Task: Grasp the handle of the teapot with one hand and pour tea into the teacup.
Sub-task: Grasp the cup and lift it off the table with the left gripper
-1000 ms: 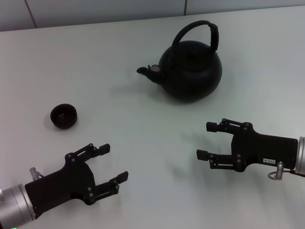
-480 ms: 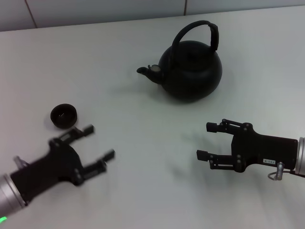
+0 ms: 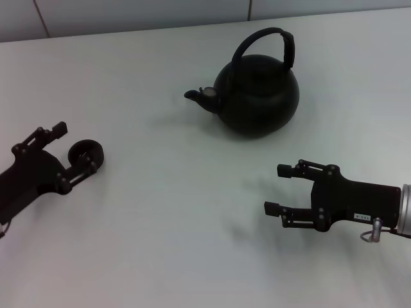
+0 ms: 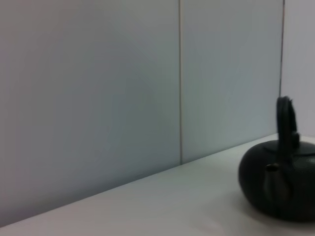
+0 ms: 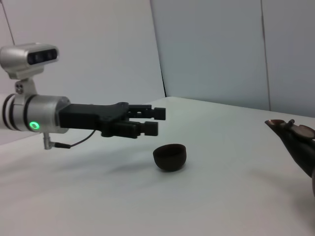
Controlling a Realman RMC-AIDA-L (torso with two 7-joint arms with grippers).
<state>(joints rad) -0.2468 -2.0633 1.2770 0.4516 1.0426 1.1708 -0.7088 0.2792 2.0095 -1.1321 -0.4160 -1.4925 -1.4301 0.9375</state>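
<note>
1. One matte black teapot stood upright toward the far side of the white table, its squat round body carrying a short spout that pointed to the robot's left.
2. The handle, a thin black arch with a thicker sleeve down its right side, rose over the small lid; nothing gripped it.
3. One tiny black teacup, round, low and handleless, sat well to the teapot's left and nearer the robot.
4. The left gripper hung just beside the teacup, above table level in the right wrist view, its two fingers spread apart and holding nothing.
5. The right gripper hovered low at the near right, well apart from the teapot, its two fingers likewise parted and empty.
6. A pale panelled wall backed the smooth tabletop.
</note>
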